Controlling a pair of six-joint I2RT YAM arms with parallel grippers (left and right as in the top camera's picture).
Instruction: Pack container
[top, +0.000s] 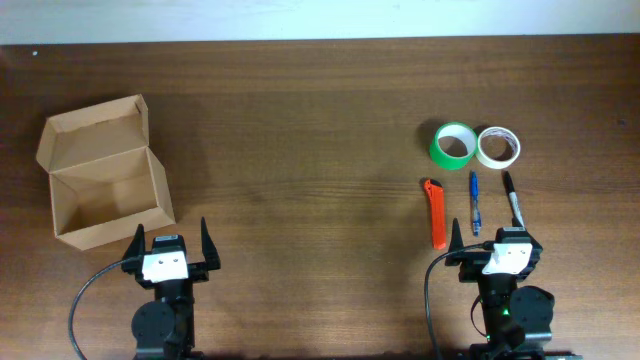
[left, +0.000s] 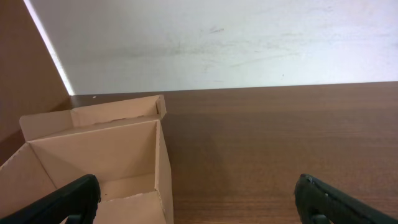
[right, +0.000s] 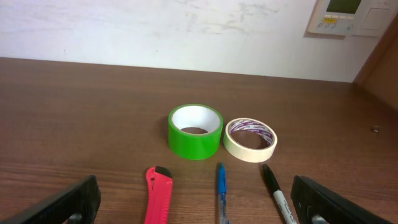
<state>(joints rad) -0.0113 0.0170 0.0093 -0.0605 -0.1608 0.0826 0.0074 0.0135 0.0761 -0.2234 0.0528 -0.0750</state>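
Overhead: box (top: 110, 232) open, lid up. Left gripper (top: 172, 240) just beside box, jaws apart, empty. Right gripper (top: 490, 238) well right of box, jaws apart, empty. Green tape (top: 452, 146), cream tape (top: 498, 147), cutter (top: 436, 213), pen (top: 475, 202), marker (top: 512, 200) also well right of box.

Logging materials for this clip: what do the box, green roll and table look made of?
Box: cardboard, matte tan, with fold creases and raw cut edges. Green roll: likely plastic tape, smooth green outside, white inside. Table: wood or wood-look laminate, dark brown with grain streaks; cannot tell which.
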